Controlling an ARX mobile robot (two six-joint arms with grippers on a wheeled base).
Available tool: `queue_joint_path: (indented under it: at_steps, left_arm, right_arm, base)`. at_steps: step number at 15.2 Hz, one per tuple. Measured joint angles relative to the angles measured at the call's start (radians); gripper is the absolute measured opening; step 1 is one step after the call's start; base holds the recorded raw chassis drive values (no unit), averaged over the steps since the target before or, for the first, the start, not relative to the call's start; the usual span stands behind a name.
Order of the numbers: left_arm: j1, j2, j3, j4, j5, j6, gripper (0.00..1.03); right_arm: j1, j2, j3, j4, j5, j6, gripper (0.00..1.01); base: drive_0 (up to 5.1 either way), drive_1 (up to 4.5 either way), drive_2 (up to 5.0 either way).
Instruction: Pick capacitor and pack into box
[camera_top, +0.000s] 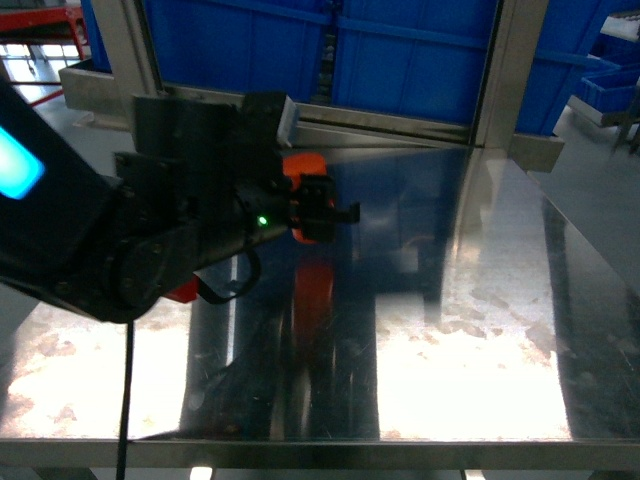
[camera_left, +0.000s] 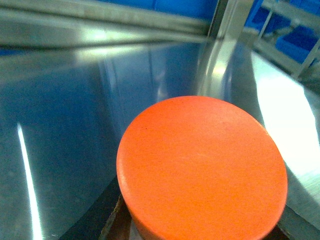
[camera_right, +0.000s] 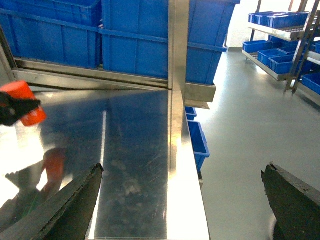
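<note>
A shiny steel bench (camera_top: 480, 330) fills the foreground. Behind its far edge stand large blue plastic bins (camera_top: 400, 50) between grey metal uprights (camera_top: 500, 70). Right of the bench, a shelf rack (camera_right: 280, 35) holds smaller blue bins.

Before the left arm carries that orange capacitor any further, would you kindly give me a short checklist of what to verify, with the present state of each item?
1. Capacitor held by the left gripper: ok; it is up off the steel table, its reflection below it.
2. Grip is firm: cannot tell; the left wrist view shows the orange end face, but only parts of the jaws.
3. Box located: not ok; no pink box shows in any view.
4. Right gripper out of the way: ok; jaws open, empty, at the table's right edge.
5. Path over the table: ok; nothing lies on the visible surface.
6. Blue bins behind the rail: ok; apart from the capacitor.
</note>
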Motion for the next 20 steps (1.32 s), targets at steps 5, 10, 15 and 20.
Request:
queue_joint_path:
  at_steps: [5, 10, 15, 20]
  left_arm:
    - [0.152, -0.590, -0.543, 0.190, 0.124, -0.061, 0.46]
    - [0.302, -1.232, -0.839, 0.009, 0.337, -0.130, 0.46]
    - [0.241, -1.361, -0.866, -0.272, -0.114, 0.025, 0.45]
    - [0.346, -1.521, -1.012, -0.300, -0.114, 0.082, 0.45]
  right_arm:
    - [0.000, 0.000, 0.000, 0.000, 0.000, 0.000, 0.98]
    - [0.000, 0.000, 0.000, 0.000, 0.000, 0.000, 0.98]
    - [0.000, 0.000, 0.000, 0.001, 0.000, 0.000, 0.98]
    - [0.000, 0.000, 0.000, 0.000, 0.000, 0.000, 0.98]
  base:
    - [0.0, 0.00, 0.0]
    - [0.0, 0.00, 0.0]
    - [0.0, 0.00, 0.0]
    - [0.0, 0.00, 0.0]
